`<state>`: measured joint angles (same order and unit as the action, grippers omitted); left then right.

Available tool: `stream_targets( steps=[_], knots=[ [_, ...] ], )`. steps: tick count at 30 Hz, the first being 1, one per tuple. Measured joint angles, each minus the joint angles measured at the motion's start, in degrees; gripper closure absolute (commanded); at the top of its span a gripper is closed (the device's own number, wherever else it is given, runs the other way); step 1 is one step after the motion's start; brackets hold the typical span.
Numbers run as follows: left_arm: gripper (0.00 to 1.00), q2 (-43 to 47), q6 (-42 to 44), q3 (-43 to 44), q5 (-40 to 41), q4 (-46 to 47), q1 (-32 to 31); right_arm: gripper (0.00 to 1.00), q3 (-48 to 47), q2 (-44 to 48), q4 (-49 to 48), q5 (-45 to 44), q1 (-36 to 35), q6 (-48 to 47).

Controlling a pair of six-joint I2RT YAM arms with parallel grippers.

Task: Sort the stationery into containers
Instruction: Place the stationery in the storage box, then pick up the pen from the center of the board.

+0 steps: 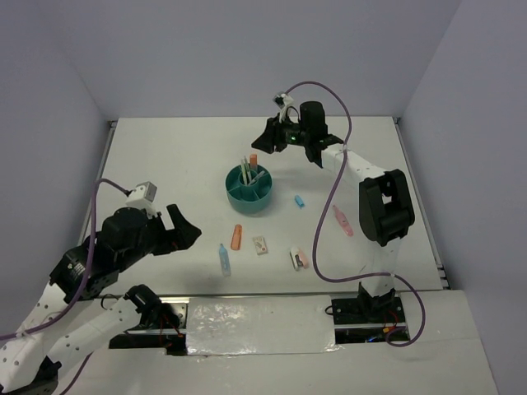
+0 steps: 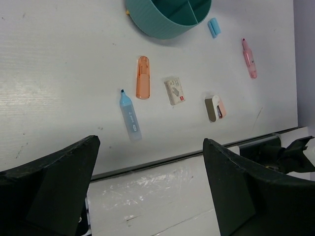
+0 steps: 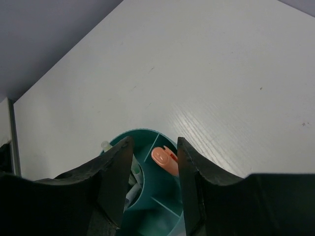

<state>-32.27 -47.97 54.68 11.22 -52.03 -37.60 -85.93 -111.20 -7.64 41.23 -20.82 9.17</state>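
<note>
Left gripper (image 2: pixel 150 147) wide, empty; its view shows dark-tipped light-blue marker (image 2: pixel 130 118). Right gripper (image 3: pixel 154 142) narrowly parted over organiser (image 3: pixel 162 194).

Teal wedge-divided bowl (image 1: pixel 247 202), pens (image 1: pixel 245 168) and an orange marker (image 1: pixel 254 160) upright inside; other markers (image 1: pixel 236 237) flat nearby.

Teal bowl (image 1: pixel 247 207) — orange mkr (image 1: pixel 237 237)

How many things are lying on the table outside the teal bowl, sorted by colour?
Orange: 1, a stubby orange marker
Light blue: 2, a light-blue marker and a small light-blue piece
Pink: 1, a slim pink marker
White: 1, a small white piece
White and pink: 1, a small white-and-pink piece
Total: 6
</note>
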Motion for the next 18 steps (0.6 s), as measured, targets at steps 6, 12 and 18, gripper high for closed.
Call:
stream_targets(
  steps=[6,12,18],
  knots=[
    [0.01,-2.5,1.3,-0.3,-0.3,1.1,0.0,0.38,1.6,1.2,-0.8,-0.6,0.3,1.1],
    [0.01,-6.5,-0.3,-2.6,-0.1,2.0,0.0,0.00,7.0,11.6,1.7,-7.7,3.6,4.3],
    [0.01,-10.3,-5.0,-10.5,-0.5,4.2,0.0,0.00,9.7,25.8,10.6,-20.8,6.1,4.7]
  ],
)
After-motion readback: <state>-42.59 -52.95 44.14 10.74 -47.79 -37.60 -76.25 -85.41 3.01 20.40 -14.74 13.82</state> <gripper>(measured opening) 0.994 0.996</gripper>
